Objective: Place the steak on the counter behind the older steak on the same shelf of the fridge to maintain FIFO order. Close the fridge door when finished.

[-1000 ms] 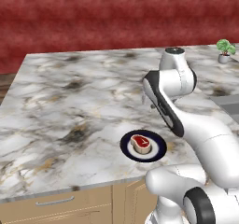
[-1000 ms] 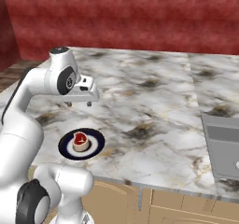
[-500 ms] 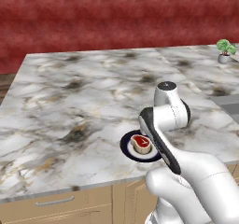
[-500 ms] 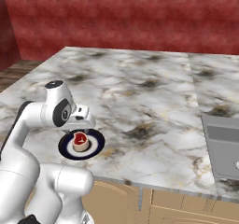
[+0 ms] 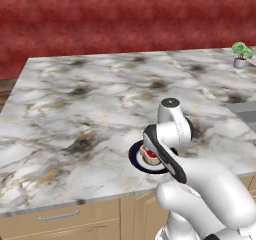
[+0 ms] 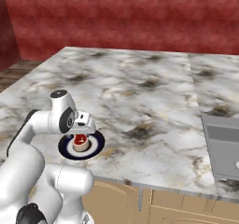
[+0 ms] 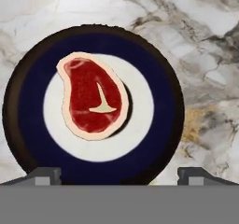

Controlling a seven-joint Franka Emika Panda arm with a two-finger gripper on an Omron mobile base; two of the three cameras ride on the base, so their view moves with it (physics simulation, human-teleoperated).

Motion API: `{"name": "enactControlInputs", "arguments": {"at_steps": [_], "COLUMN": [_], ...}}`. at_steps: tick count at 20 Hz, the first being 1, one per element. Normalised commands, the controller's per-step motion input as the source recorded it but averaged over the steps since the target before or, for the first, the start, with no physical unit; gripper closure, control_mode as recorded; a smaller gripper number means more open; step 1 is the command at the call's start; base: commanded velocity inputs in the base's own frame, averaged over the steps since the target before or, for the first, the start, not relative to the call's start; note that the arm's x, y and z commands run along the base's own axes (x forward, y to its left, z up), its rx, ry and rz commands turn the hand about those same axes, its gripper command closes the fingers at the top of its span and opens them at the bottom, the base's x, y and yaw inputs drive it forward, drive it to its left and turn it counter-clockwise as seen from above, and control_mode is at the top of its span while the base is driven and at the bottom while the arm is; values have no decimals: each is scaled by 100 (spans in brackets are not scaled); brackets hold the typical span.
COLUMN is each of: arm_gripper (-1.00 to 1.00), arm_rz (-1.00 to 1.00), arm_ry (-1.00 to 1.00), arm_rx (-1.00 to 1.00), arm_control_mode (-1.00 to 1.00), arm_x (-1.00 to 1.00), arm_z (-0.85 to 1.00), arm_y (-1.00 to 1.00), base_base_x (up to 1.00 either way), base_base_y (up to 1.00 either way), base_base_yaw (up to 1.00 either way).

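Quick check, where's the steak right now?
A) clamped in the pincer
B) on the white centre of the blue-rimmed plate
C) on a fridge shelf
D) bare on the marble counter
B: the steak lies on the white middle of the dark-blue-rimmed plate on the counter, with the open pincer hovering above it, fingertips apart and touching nothing.

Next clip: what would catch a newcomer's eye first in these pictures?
The raw red steak on a dark-blue-rimmed white plate stands out, near the front edge of the veined marble counter. The white arm bends low over it, its open claw poised straight above the plate, one tip either side. A small potted plant sits at the counter's far right corner in the left base view.
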Motion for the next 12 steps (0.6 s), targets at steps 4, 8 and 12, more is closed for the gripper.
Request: {"name": "enactControlInputs", "arguments": {"at_steps": [4, 8, 12], "arm_gripper": [-100, -100, -100], "arm_rz": [0, 0, 0], "arm_ry": [0, 0, 0], "arm_rx": [0, 2, 1], "arm_control_mode": [-100, -100, -100], "arm_x": [12, 17, 16], "arm_z": [-20, -14, -20], "arm_y": [21, 15, 12], "base_base_x": [0, 0, 0], "base_base_y": [0, 0, 0], "base_base_yaw": [0, 0, 0]}}
